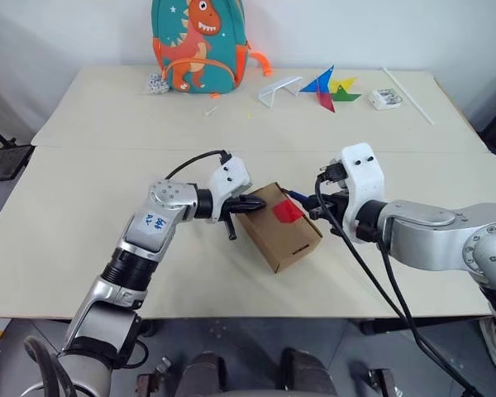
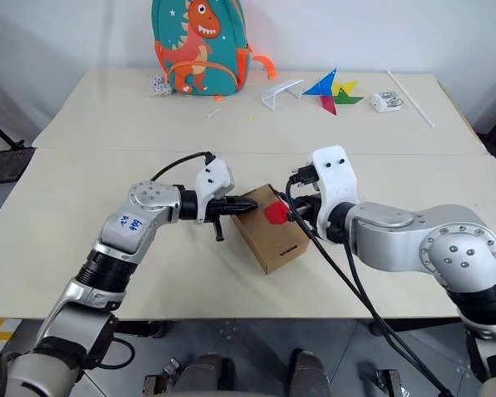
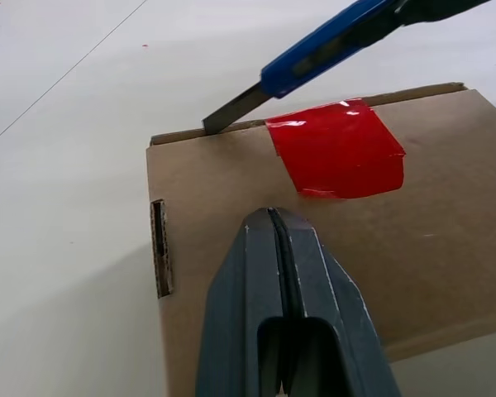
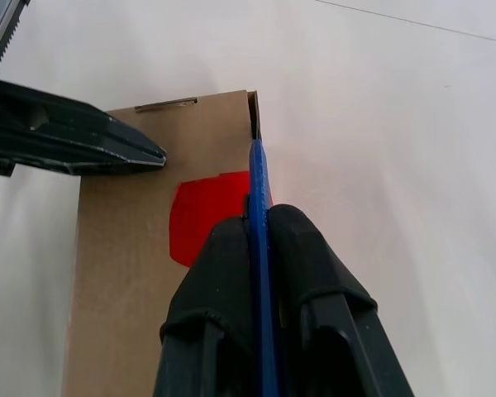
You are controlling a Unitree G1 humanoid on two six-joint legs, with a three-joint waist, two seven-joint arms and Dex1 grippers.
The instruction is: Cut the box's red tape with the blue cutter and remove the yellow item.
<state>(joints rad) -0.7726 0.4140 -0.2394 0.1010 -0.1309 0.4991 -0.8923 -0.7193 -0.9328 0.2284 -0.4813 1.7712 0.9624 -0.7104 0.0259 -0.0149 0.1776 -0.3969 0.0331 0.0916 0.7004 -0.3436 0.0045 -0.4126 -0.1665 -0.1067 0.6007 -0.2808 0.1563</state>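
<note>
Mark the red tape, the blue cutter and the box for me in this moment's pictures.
red tape (image 3: 337,149): left wrist view, middle of the patch.
blue cutter (image 3: 326,43): left wrist view, on the blue handle above the blade.
box (image 1: 283,236): left eye view, on the brown top face below the tape.

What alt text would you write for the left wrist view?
A blue cutter rests its blade at the box edge beside the red tape. The shut left tool presses on the box top.

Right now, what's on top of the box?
On the box: the red tape, the shut left tool pressing down, and the blue cutter blade at its edge. Contents are hidden.
</note>
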